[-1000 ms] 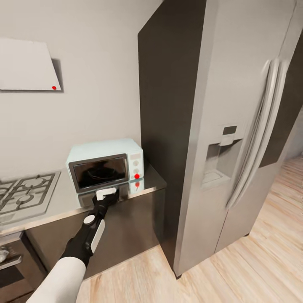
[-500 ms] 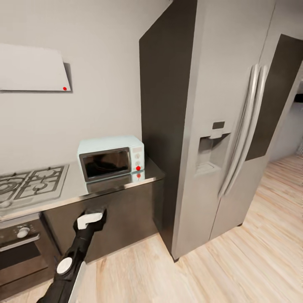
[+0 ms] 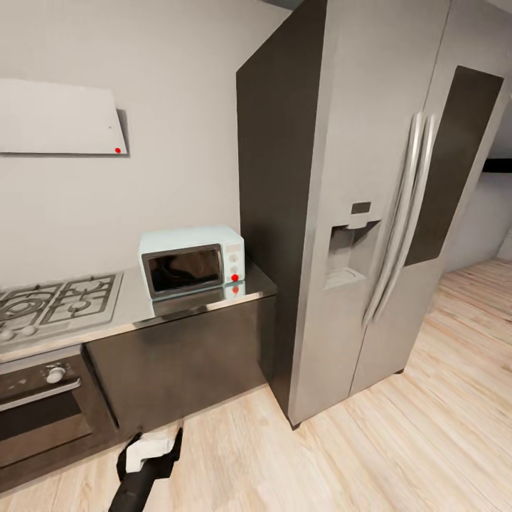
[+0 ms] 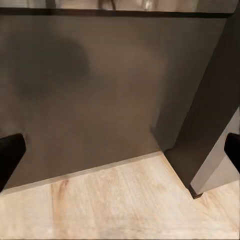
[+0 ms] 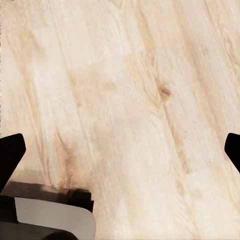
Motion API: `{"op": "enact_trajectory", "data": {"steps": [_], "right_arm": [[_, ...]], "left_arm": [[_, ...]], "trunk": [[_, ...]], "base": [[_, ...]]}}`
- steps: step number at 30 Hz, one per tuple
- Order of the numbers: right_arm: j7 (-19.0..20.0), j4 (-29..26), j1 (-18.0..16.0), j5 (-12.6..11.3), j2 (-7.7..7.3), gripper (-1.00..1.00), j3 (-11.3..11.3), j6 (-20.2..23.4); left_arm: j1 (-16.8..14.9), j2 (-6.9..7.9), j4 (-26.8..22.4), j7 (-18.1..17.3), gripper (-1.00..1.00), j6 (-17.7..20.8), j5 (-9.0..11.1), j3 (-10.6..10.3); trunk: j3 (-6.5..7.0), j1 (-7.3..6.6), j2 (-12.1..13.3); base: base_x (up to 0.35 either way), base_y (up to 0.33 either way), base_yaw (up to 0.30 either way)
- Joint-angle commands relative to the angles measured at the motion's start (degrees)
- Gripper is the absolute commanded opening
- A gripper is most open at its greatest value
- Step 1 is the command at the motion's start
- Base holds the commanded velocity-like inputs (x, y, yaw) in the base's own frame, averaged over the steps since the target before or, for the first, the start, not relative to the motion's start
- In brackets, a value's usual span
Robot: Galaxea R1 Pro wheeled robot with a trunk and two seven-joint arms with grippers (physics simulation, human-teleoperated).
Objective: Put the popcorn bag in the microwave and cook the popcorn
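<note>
The pale blue-mint microwave (image 3: 192,262) stands with its dark door shut and a red light showing, at the right end of the grey countertop (image 3: 131,313). The popcorn bag is out of view. My left gripper (image 3: 158,446) hangs well above the floor, in front of the dark cabinet and well below the microwave. In the left wrist view the left gripper (image 4: 120,152) is open, its dark fingertips (image 4: 10,155) far apart with nothing between them. My right gripper (image 5: 120,150) is open too, over bare wood floor.
A tall steel fridge (image 3: 377,213) stands right of the counter. The gas hob (image 3: 60,302) and steel oven (image 3: 43,405) are at the left, under a pale hood (image 3: 57,117). Light plank floor (image 3: 398,441) spreads to the right. Part of my base (image 5: 50,215) shows under the right gripper.
The camera has pulled back, so the kitchen looks farther away. My left arm has drawn back from the counter in front of the microwave.
</note>
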Motion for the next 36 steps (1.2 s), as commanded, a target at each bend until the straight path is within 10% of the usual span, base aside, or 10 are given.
{"op": "enact_trajectory", "data": {"steps": [1, 10, 17, 25, 36], "right_arm": [[0.3, 0.0, 0.0, 0.6, 0.09, 1.0, -0.5, -0.2], [0.3, 0.0, -0.1, -0.1, 0.85, 1.0, -0.7, -0.3], [0.2, -0.9, -0.8, 0.5, 5.84, 1.0, -0.7, -0.3], [0.2, -6.8, -1.9, 0.4, 7.28, 1.0, -0.8, -0.3], [-1.3, -28.1, -2.9, 0.2, 11.5, 1.0, -0.7, 3.1]], "left_arm": [[0.2, 0.0, 2.3, -0.3, 1.0, -0.1, 0.0, 0.7], [-0.1, 0.17, 25.7, -0.4, 1.0, -0.2, 0.0, 8.5], [-0.9, 0.26, 31.7, -0.4, 1.0, -0.3, 0.1, 8.8], [-2.7, 0.27, 38.2, -0.4, 1.0, -0.3, 0.1, 8.8], [-6.8, 0.27, 46.7, -0.5, 1.0, -0.6, 0.1, 8.7]], "trunk": [[-0.07, 0.01, -0.1], [-0.07, 0.01, -0.1], [-0.07, 0.01, -0.1], [-0.07, 0.01, -0.1], [-0.1, 0.01, -0.1]], "base": [[-0.006, 0.0, 0.0], [-0.001, 0.0, 0.204], [0.0, 0.0, 0.283], [0.0, 0.0, 0.286], [0.0, 0.0, 0.286]]}}
